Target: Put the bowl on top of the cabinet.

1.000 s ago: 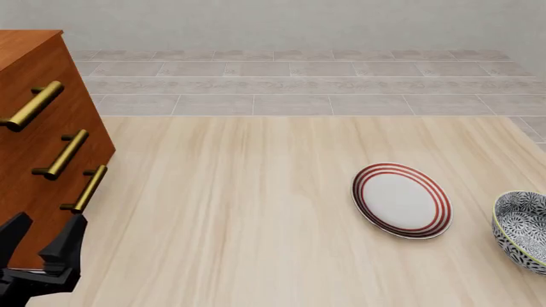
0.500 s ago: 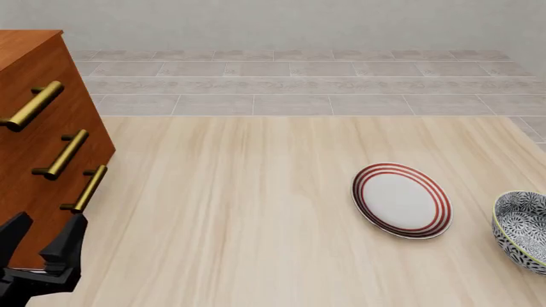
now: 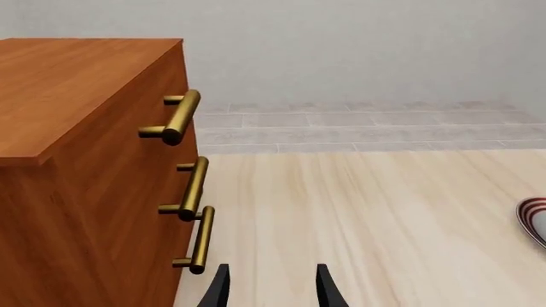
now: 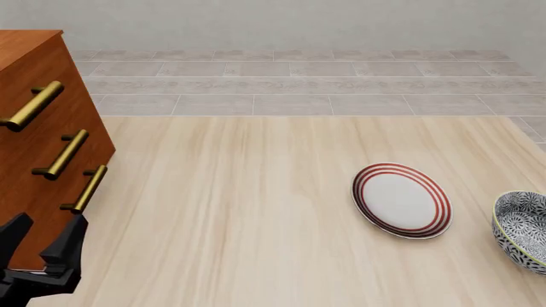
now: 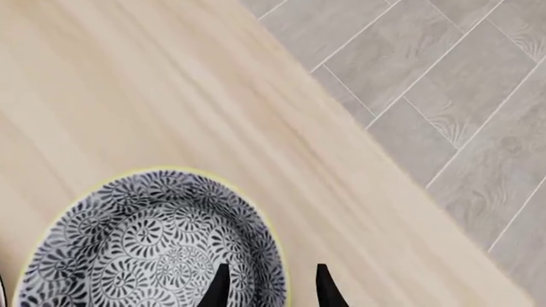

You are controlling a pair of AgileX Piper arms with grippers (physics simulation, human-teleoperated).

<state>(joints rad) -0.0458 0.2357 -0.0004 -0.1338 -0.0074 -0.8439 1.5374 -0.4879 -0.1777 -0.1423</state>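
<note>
The bowl (image 4: 522, 231), blue-and-white patterned with a pale yellowish rim, sits at the table's right edge, partly cut off in the front view. In the right wrist view the bowl (image 5: 145, 249) lies just beneath my right gripper (image 5: 271, 288). That gripper is open, and its two fingers stand on either side of the rim's nearer arc. The right gripper is out of the front view. The reddish-brown cabinet (image 4: 38, 141) stands at the far left, its flat top (image 3: 68, 89) bare. My left gripper (image 4: 41, 238) hangs open and empty beside the cabinet's lower front corner.
A white plate with red rings (image 4: 401, 200) lies left of the bowl, and its edge (image 3: 534, 219) shows in the left wrist view. Three brass handles (image 4: 64, 153) stick out from the cabinet's front. The table's edge (image 5: 401, 192) runs close beside the bowl, over grey floor tiles.
The left gripper has drifted very slightly down and left. The bowl, plate and cabinet have not moved.
</note>
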